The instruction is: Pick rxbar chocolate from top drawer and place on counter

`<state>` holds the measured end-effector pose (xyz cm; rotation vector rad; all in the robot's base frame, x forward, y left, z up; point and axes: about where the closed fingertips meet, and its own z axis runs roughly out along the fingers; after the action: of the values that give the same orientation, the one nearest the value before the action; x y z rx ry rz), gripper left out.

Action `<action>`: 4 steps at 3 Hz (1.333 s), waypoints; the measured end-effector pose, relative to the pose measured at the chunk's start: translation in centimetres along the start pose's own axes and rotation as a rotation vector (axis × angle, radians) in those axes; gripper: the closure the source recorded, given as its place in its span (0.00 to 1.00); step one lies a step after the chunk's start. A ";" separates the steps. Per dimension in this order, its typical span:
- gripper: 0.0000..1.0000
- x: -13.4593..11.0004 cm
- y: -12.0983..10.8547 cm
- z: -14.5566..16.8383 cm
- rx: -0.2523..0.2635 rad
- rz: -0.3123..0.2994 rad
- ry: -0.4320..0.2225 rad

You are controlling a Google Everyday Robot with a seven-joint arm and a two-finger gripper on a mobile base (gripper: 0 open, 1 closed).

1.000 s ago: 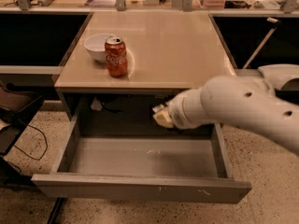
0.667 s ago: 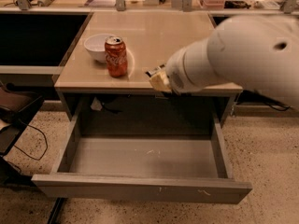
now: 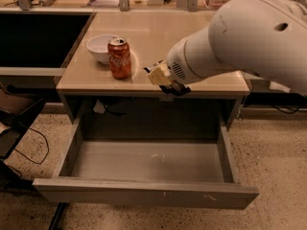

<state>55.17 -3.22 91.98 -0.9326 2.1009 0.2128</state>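
My gripper (image 3: 164, 77) hangs at the front edge of the beige counter (image 3: 158, 32), just right of the red soda can. Its pale fingers (image 3: 158, 74) are closed on a small dark flat thing, the rxbar chocolate (image 3: 178, 88), which sticks out below them at the level of the counter rim. The large white arm reaches in from the right and hides the right part of the counter. The top drawer (image 3: 144, 191) is pulled wide open below, and its grey inside holds nothing.
A red soda can (image 3: 119, 58) and a white bowl (image 3: 98, 48) stand on the left of the counter. A dark opening lies left of the counter. Cables run over the speckled floor at the left. Shelves with clutter stand behind.
The gripper has risen from the back of the open drawer to the counter's front edge, moving up and toward the can. The drawer, can and bowl have not moved.
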 end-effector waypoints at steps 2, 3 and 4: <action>1.00 -1.3 -9.8 6.2 -0.046 0.062 0.027; 1.00 -3.3 -15.7 6.8 -0.014 0.133 -0.023; 1.00 -2.5 -19.2 7.4 0.001 0.203 -0.041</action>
<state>73.78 -12.31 92.02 -0.7083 2.1564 0.3323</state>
